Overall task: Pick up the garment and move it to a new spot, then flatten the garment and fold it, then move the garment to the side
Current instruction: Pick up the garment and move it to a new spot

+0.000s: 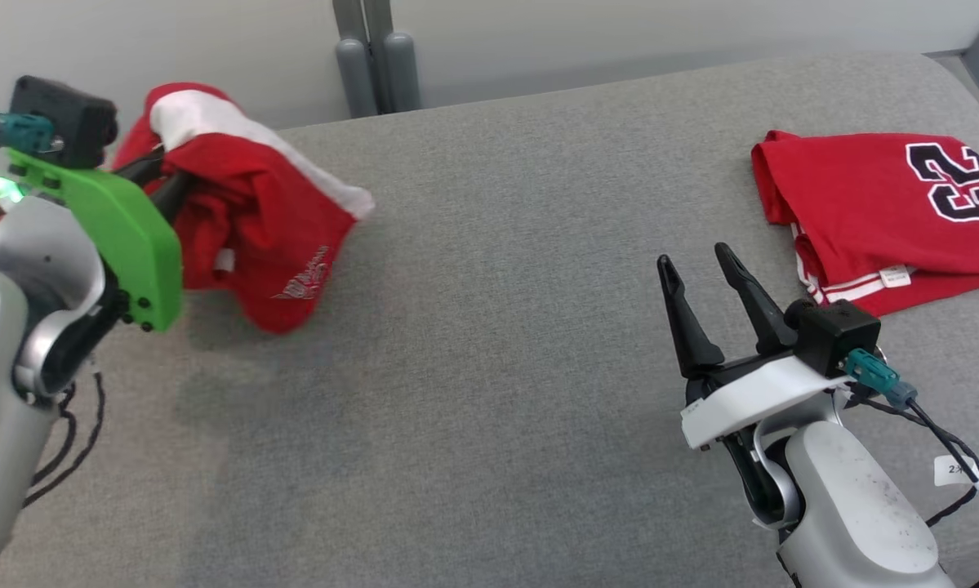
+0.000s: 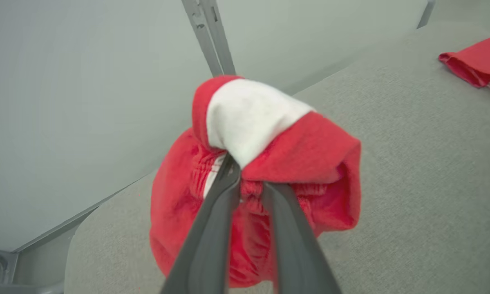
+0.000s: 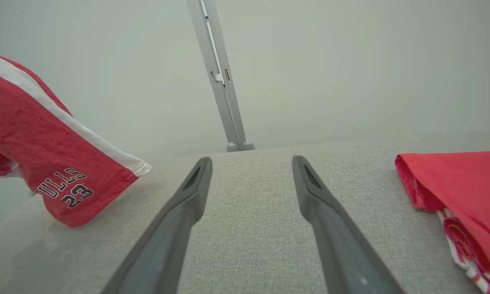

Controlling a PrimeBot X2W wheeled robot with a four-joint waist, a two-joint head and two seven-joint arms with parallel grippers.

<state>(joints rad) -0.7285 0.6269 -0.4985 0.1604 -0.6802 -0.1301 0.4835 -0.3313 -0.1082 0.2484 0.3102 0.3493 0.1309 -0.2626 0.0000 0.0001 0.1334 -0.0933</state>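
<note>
The garment (image 1: 252,220) is a pair of red shorts with a white side stripe, bunched up and hanging over the far left of the grey table. My left gripper (image 1: 166,175) is shut on its gathered waistband (image 2: 253,185), with cloth draped over both fingertips. In the right wrist view the garment (image 3: 44,163) hangs at the left, its printed leg just above the table. My right gripper (image 1: 697,269) stands open and empty over the right half of the table, apart from the garment, its fingers (image 3: 191,192) spread wide.
A folded red jersey (image 1: 873,204) with a dark number lies at the far right of the grey table (image 1: 489,327). A grey post (image 1: 375,57) stands against the pale wall behind the table's far edge. Cables trail from both wrists.
</note>
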